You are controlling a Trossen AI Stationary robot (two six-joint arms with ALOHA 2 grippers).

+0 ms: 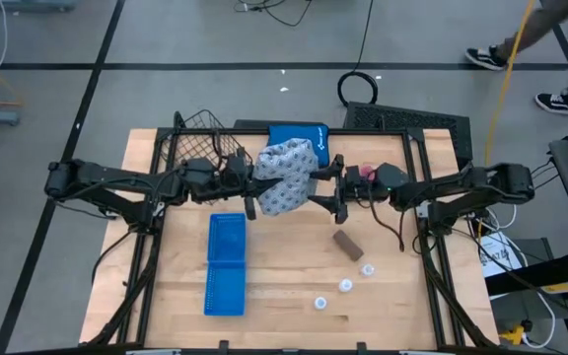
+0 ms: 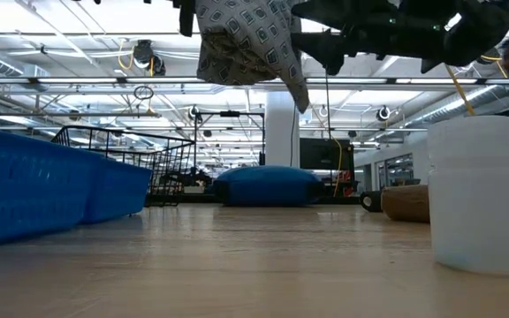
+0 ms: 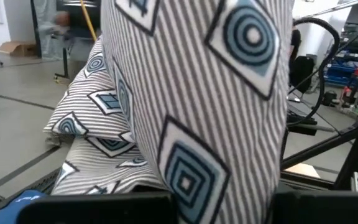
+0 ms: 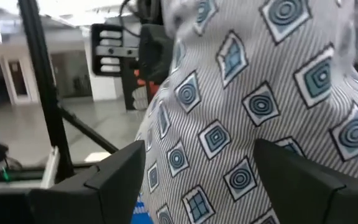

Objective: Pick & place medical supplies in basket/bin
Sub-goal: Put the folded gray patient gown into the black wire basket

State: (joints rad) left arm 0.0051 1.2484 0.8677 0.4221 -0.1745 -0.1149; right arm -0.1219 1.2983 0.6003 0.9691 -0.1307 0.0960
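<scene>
Aloft, the patterned fabric pack (image 1: 286,177) hangs between both hands: the left hand (image 1: 249,183) is clamped on it, the right hand (image 1: 331,189) spread wide beside it.

Wooden table (image 1: 284,281), wire basket (image 1: 197,146), blue tray (image 1: 226,263), brown roll (image 1: 348,244), white discs (image 1: 344,286)

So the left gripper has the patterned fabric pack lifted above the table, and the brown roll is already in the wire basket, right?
Not quite. The left gripper does hold the fabric pack up above the table, but the brown roll is not in the wire basket. The high view shows it lying on the bare table, near the three white discs.
</scene>
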